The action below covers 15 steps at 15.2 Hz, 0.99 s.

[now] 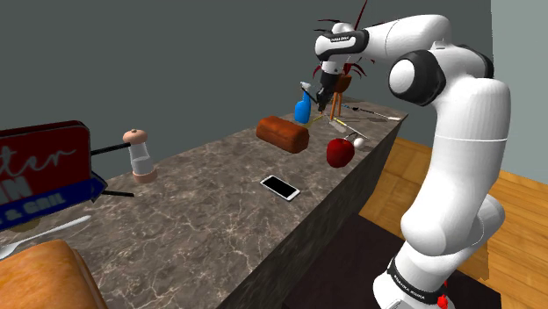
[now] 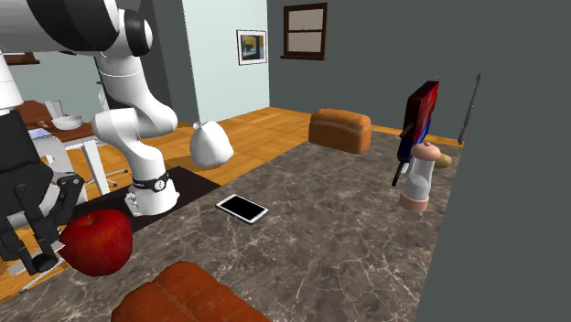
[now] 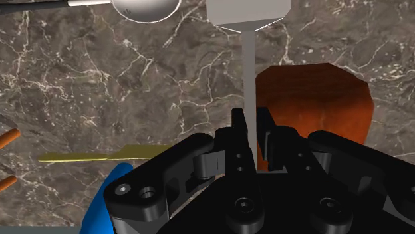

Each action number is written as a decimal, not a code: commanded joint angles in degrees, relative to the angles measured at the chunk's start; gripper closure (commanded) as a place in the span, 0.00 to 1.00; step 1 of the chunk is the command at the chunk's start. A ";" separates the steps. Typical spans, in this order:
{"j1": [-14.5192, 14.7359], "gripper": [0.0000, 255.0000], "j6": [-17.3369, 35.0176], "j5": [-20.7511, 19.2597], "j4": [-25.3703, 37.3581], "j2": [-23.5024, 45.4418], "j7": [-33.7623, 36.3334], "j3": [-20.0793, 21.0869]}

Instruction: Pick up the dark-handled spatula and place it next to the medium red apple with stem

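The only writing I can make out is on the red and blue sign (image 1: pixel 44 171) at the shoulder view's left end of the marble counter (image 1: pixel 211 211). Its white letters are cut off and read "ter" above and "& GRIL" below. The small print on the arm's wrist is too fine to read.

As for containers, a blue spray bottle (image 1: pixel 302 107) stands upright just beside the gripper (image 1: pixel 327 104), and I cannot tell what is in it. A grinder (image 1: pixel 139 156) with a clear body and a pinkish cap stands near the sign. A brown pot (image 1: pixel 344 83) at the far end of the counter holds a red-leaved plant.

The black gripper hangs over that far end. Its fingers are drawn narrow and clasp the spatula (image 3: pixel 248 60) by its thin grey shaft, with the pale blade pointing away toward the stone. I cannot tell whether the blade touches the counter.

The red apple (image 1: pixel 340 152) sits near the counter's edge, well away from the gripper. A reddish-brown loaf (image 1: pixel 283 133) lies near the apple. A white phone (image 1: pixel 280 187) lies flat further along the counter.
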 commanded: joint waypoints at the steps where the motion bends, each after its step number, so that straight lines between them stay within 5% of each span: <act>1: 0.04 1.00 1.47 0.02 -1.53 -0.08 -0.11 0.01; 15: 0.23 1.00 11.78 0.46 -10.78 1.01 -0.75 0.21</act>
